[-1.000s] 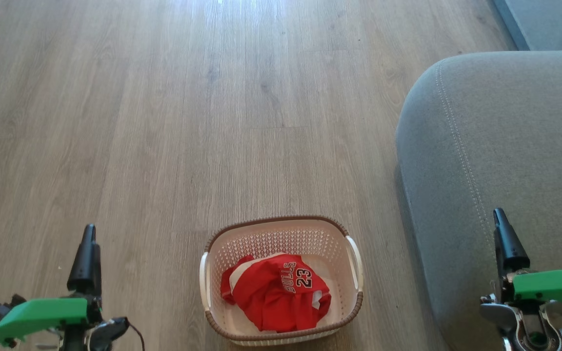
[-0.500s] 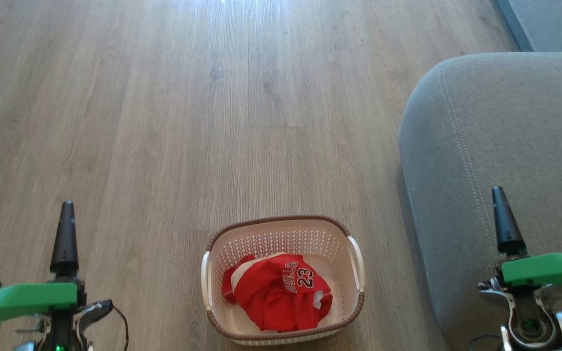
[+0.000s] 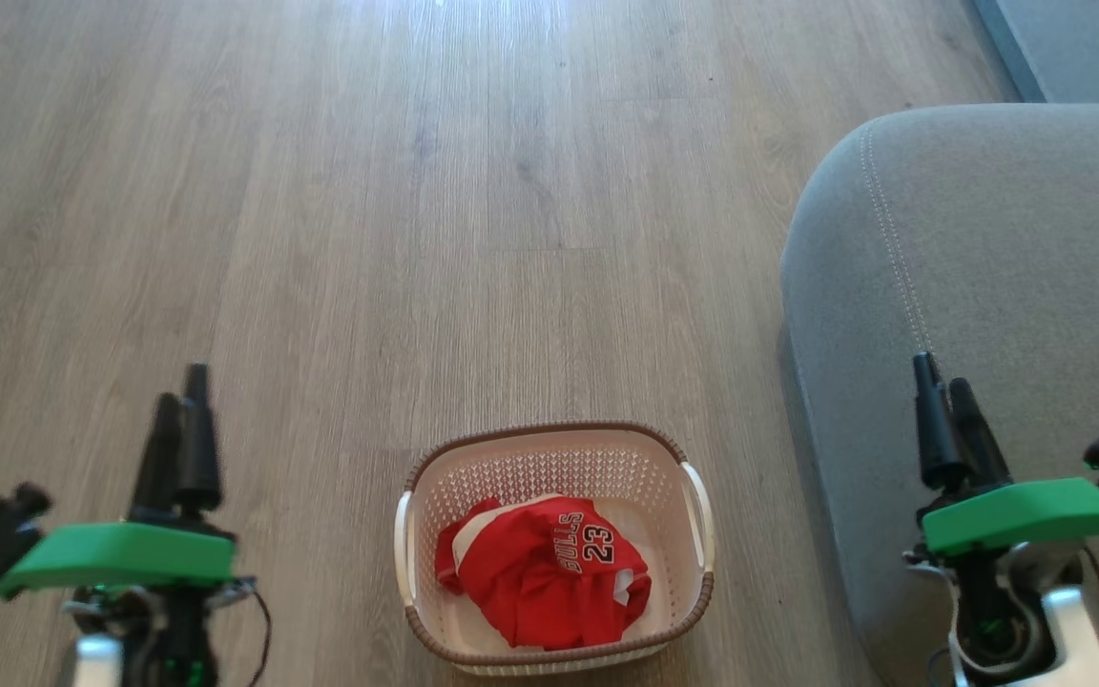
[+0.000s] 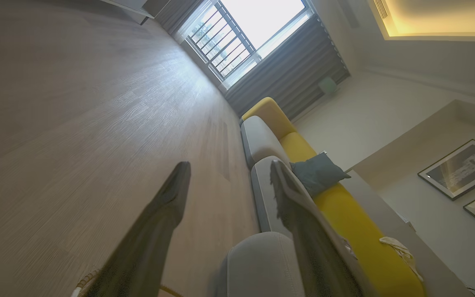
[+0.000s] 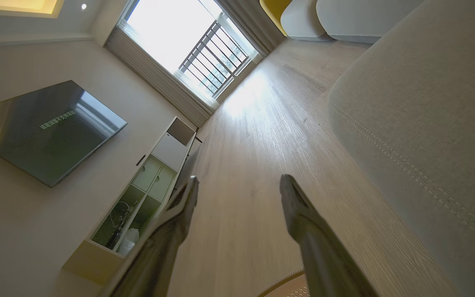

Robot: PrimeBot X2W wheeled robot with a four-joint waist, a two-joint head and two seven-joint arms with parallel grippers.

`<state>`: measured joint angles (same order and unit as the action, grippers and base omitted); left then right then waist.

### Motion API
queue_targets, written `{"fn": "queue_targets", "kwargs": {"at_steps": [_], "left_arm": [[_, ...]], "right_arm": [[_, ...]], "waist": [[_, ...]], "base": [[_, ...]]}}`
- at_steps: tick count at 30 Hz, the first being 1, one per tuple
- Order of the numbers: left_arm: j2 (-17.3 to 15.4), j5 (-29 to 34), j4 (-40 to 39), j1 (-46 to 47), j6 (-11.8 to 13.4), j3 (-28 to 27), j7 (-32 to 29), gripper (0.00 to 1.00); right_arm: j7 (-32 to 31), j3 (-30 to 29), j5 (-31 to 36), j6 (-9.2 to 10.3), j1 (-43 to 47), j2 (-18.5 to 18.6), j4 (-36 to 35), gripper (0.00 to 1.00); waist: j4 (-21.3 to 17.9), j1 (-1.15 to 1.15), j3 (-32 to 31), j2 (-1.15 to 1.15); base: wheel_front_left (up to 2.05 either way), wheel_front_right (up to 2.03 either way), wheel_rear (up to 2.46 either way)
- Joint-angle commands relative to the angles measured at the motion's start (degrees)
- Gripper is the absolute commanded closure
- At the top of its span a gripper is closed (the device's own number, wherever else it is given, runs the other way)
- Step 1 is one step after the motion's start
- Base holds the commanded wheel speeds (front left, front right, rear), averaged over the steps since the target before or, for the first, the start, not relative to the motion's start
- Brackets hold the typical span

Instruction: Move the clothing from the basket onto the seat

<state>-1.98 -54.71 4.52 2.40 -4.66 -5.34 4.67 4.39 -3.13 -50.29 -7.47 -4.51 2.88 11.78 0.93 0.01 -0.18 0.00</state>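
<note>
1. Both grippers have turned since half a second ago: each showed one dark finger in the head view then, and shows two now. Left gripper [image 3: 182, 389] sits at lower left of frame, right gripper [image 3: 939, 374] at lower right.
2. Basket [image 3: 549, 431], clothing [image 3: 540, 582] and seat [image 3: 1007, 248] are unchanged in place.
3. Left gripper: fingers [image 4: 167, 206] spread wide in its wrist view, nothing between them.
4. Right gripper: likewise spread and empty. In the head view its tips overlap the seat's top, near the seam.
5. Clothing: a red bundle inside the basket at lower centre of frame, "BULLS 23" lettering facing up.
6. Basket stands on the wooden floor [image 3: 416, 239], left of the seat, with a strip of floor between.
</note>
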Motion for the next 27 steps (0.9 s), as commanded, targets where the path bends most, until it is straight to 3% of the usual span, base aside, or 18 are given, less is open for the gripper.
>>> {"fn": "queue_targets", "kwargs": {"at_steps": [1, 10, 27], "left_arm": [[-0.6, 2.7, -2.3, 1.7, 0.5, 0.0, 0.6, 0.00], [-0.6, 12.4, 2.8, 1.4, 4.8, 5.3, 2.1, 0.00], [-0.7, 22.1, 13.1, 3.9, 7.6, 8.1, 4.8, 0.00]], "right_arm": [[0.8, 1.2, 1.9, -0.02, -3.1, 0.0, -1.4, 0.00], [2.3, 3.2, 9.3, -0.02, -4.0, 0.0, 2.0, 0.00], [5.0, 5.4, 20.2, -0.02, -5.7, 0.0, 7.8, 0.00]], "waist": [[0.0, -0.01, 0.0, 0.00], [0.1, -0.01, -0.5, 0.00], [0.6, -0.01, -1.4, 0.00]], "base": [[0.00, 0.00, 0.00], [0.00, 0.00, 0.00], [0.00, 0.00, 0.00]]}}
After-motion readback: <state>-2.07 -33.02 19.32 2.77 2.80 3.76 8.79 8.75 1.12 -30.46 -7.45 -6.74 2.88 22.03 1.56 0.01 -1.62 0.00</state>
